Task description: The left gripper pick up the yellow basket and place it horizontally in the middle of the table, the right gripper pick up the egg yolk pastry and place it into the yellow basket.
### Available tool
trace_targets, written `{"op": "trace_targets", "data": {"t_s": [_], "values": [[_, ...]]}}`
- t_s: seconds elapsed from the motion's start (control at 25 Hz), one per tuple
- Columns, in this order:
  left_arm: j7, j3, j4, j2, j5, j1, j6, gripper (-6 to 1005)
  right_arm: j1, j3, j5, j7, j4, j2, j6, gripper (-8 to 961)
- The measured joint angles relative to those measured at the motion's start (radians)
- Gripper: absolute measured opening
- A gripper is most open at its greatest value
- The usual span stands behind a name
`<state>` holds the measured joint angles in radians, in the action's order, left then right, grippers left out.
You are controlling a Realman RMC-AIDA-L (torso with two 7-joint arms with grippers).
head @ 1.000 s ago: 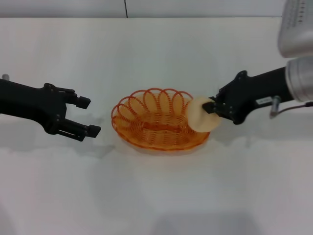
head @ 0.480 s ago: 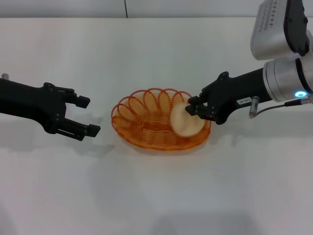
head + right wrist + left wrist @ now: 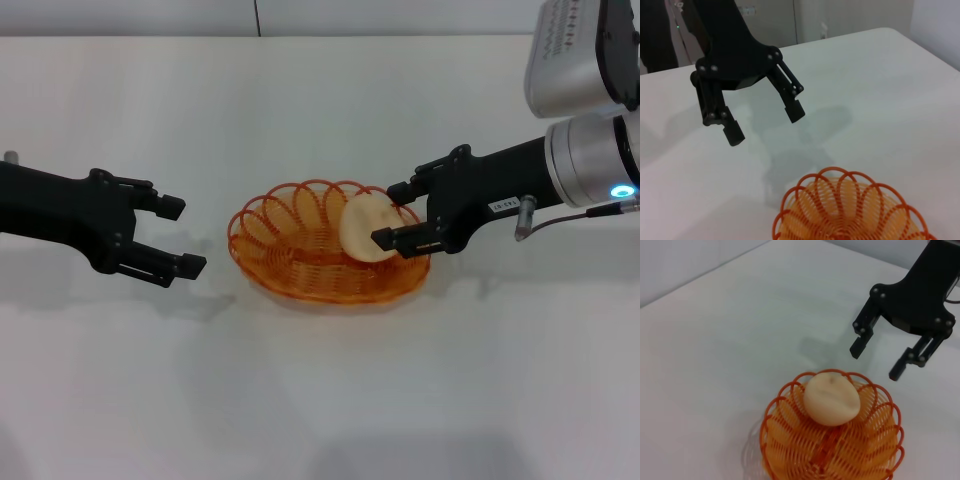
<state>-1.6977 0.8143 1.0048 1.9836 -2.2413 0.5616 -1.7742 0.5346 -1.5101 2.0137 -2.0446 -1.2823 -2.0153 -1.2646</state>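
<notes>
The yellow basket [image 3: 300, 255] lies lengthwise in the middle of the table [image 3: 320, 400]. The egg yolk pastry [image 3: 362, 228] rests inside it, leaning against the right end. My right gripper [image 3: 392, 214] is open just to the right of the pastry, with its fingers spread on either side and not gripping. In the left wrist view the pastry [image 3: 831, 398] sits in the basket [image 3: 790, 440], with the right gripper [image 3: 876, 360] open and apart behind it. My left gripper [image 3: 182, 237] is open and empty to the left of the basket. It also shows in the right wrist view [image 3: 765, 124], beyond the basket [image 3: 850, 210].
The table's far edge [image 3: 300, 36] meets a grey wall at the back. The right arm's silver wrist [image 3: 590, 150] with a lit ring hangs over the table's right side.
My right gripper carried the pastry leftwards over the basket's right end and opened. The pastry now rests inside the basket. The left arm has not moved.
</notes>
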Motion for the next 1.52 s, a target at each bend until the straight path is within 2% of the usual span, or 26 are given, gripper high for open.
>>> {"op": "trace_targets", "data": {"t_s": [0.16, 0.32, 0.4, 0.64, 0.8, 1.52], "values": [[0.012, -0.017, 0.0, -0.001, 0.003, -0.006, 0.0, 888, -0.017, 0.004, -0.001, 0.001, -0.008, 0.001, -0.012, 470], [0.03, -0.037, 0.0, 0.0, 0.012, -0.007, -0.003, 888, -0.085, 0.028, -0.002, 0.002, -0.058, 0.001, -0.023, 627], [0.038, -0.056, -0.001, 0.003, 0.015, -0.008, -0.005, 888, -0.131, 0.047, -0.006, 0.004, -0.101, 0.002, -0.033, 794], [0.065, -0.068, -0.005, 0.011, 0.028, -0.027, -0.012, 888, -0.238, 0.1, -0.101, 0.09, -0.145, 0.003, -0.066, 868], [0.084, -0.066, -0.006, 0.016, 0.042, -0.034, -0.033, 888, -0.278, 0.137, -0.163, 0.151, -0.144, 0.004, -0.101, 867], [0.137, -0.051, -0.007, 0.024, 0.032, -0.027, -0.093, 888, -0.272, 0.12, -0.152, 0.179, -0.141, 0.004, -0.133, 859]]}}
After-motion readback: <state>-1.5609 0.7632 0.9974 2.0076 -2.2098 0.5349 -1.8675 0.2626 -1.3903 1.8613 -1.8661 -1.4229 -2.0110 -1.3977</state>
